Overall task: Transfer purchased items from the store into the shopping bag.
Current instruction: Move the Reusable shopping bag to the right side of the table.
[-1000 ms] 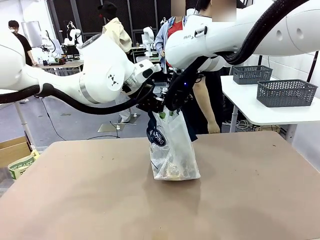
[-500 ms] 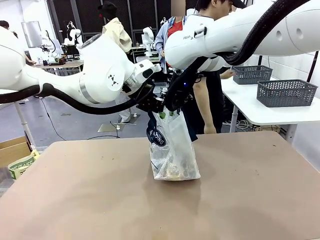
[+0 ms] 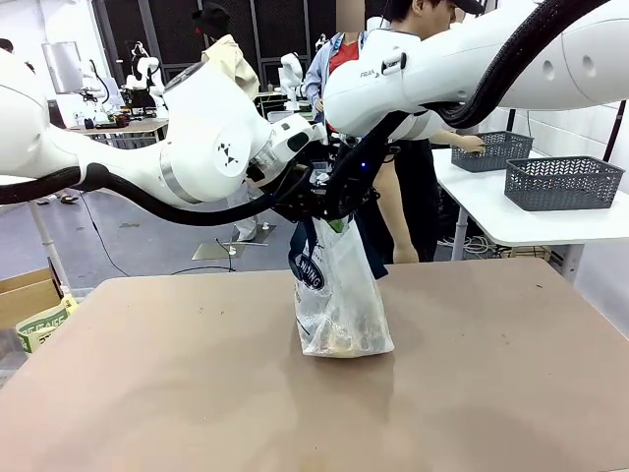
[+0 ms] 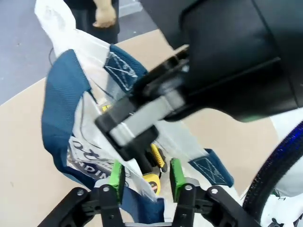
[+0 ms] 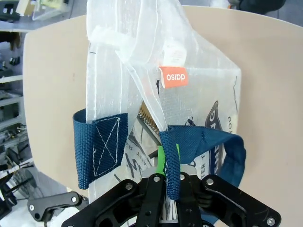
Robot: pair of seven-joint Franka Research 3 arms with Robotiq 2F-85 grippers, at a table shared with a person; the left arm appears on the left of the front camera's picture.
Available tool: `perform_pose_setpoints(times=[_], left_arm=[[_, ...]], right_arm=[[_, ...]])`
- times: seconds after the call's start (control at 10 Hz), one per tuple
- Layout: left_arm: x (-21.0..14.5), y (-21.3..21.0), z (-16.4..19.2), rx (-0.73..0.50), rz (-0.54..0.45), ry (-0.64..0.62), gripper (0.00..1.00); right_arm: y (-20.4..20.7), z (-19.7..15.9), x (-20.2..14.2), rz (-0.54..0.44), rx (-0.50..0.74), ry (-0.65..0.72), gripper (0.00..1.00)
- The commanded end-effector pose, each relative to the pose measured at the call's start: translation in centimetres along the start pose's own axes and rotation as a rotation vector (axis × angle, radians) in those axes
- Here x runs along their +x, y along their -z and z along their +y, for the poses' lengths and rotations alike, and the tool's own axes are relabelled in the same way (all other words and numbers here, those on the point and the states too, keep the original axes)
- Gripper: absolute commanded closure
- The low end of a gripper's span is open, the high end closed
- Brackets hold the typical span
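The shopping bag (image 3: 339, 295), clear crinkly plastic with a navy logo, stands on the tan table (image 3: 147, 374). Yellowish purchased items (image 3: 339, 341) lie dimly at its bottom. Both grippers meet at the bag's top. My right gripper (image 5: 169, 176) is shut on a navy strap handle (image 5: 173, 151) and holds the bag up. My left gripper (image 4: 146, 182) is open, its green pads (image 4: 117, 178) on either side of the bag's rim (image 4: 71, 109) and a yellow item (image 4: 154, 179). Two dark grey lattice baskets (image 3: 563, 182) stand on a side table; I cannot tell which is the store.
A white side table (image 3: 511, 221) stands at the right beyond the main table. A person's hand (image 3: 472, 144) rests on the farther basket (image 3: 494, 146). A cardboard box (image 3: 28, 295) sits on the floor at the left.
My left gripper has opened and let go of the bag's top. The right gripper still holds the strap. The person's hand has reached the farther basket.
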State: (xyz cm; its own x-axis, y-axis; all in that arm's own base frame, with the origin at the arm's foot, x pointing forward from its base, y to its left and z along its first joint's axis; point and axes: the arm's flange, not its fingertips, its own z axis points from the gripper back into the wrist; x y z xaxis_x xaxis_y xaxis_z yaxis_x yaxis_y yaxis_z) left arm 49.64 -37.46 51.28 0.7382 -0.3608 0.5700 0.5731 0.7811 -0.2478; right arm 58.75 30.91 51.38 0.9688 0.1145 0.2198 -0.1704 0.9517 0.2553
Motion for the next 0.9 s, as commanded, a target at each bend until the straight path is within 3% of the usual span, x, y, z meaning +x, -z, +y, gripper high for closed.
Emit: perform_pose_setpoints(times=[0.0,0.8], left_arm=[[-1.30,-1.37,0.13,-0.050,-0.011,0.008,0.00],[-0.63,-1.54,-0.25,-0.118,-0.045,-0.045,0.00]], right_arm=[[-0.14,0.31,0.06,0.000,-0.021,0.012,1.00],[0.11,0.13,0.00,-0.003,-0.007,-0.009,1.00]])
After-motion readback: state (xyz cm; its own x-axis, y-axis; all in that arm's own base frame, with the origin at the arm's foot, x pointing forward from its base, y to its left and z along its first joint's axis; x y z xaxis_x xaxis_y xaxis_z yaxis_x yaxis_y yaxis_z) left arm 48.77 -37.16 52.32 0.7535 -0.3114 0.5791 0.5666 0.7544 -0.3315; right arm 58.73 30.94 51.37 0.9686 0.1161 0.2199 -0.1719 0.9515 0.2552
